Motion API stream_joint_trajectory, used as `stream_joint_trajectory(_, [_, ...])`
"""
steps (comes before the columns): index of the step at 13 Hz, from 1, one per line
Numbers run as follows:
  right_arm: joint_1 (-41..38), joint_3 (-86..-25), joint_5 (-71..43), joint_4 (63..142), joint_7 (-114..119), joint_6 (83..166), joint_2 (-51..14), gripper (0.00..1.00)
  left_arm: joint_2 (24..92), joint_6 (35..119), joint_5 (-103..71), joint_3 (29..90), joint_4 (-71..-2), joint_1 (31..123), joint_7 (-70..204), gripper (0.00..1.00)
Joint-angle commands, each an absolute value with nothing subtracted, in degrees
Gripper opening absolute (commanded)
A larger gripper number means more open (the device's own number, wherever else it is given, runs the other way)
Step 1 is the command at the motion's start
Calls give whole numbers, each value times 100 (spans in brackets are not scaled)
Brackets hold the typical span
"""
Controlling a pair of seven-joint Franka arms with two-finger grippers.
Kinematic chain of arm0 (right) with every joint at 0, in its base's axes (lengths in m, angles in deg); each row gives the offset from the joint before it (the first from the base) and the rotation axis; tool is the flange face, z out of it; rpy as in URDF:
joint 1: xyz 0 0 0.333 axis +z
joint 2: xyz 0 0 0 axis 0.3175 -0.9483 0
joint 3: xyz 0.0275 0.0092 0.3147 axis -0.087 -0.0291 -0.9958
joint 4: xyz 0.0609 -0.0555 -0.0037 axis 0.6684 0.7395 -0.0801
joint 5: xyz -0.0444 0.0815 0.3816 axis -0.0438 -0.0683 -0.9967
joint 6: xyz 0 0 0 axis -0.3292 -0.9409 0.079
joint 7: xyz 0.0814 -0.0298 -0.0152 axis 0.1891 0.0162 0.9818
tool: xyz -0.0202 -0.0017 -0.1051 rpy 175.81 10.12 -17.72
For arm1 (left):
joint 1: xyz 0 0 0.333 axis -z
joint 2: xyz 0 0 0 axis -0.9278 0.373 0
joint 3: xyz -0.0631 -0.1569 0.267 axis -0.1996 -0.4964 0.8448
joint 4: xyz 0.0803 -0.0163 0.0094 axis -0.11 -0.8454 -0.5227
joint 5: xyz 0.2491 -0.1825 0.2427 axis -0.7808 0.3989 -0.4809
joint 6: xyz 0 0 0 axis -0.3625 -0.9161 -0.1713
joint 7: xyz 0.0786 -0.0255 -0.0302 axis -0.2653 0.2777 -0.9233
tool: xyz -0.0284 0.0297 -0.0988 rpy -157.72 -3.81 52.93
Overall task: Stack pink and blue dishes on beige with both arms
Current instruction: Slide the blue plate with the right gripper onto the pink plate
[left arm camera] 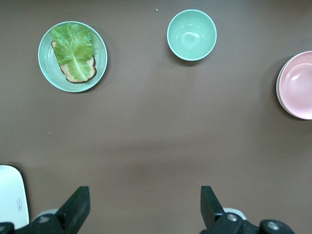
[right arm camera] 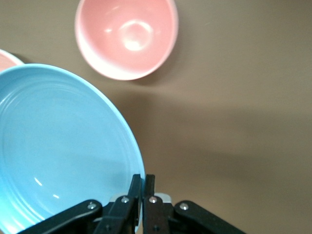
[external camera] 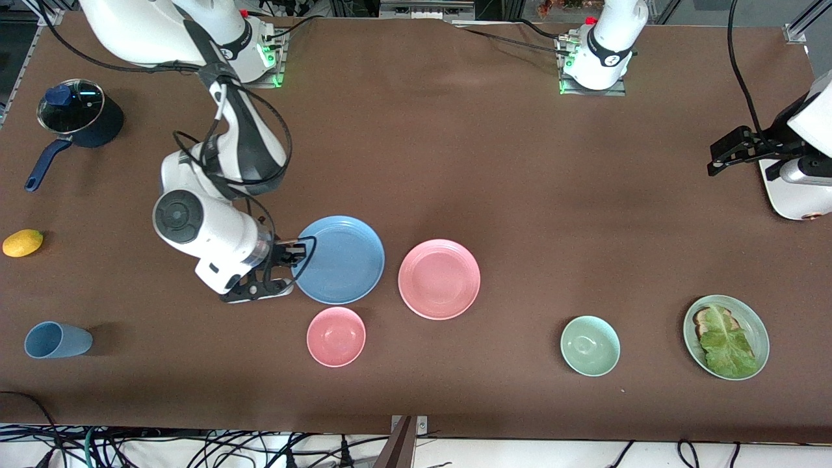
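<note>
My right gripper is shut on the rim of the blue plate. It holds the plate tilted, well above the table, beside the pink plate. The pink plate lies flat, toward the left arm's end from the blue one. A thin cream edge, the beige plate, shows under the pink plate's rim; the rest of it is hidden. My left gripper hangs open and empty over bare table at the left arm's end, where that arm waits.
A small pink bowl sits nearer the camera than the blue plate. A green bowl and a green plate with lettuce and toast lie near the front edge. At the right arm's end are a light blue cup, a lemon and a dark pot.
</note>
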State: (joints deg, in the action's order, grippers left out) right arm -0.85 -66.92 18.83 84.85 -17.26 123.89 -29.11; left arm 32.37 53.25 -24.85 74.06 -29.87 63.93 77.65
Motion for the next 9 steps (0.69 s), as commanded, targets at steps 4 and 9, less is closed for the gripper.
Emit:
stream_joint_trajectory(4, [740, -6653, 1880, 8253, -3175, 13271, -3445, 0, 3331, 5218, -2357, 7435, -2787, 6406, 7876, 100])
stream_joint_trajectory(9, [1146, -6644, 1889, 8253, -4126, 13976, -3771, 0, 3331, 5218, -2357, 7426, -2761, 6406, 7876, 100])
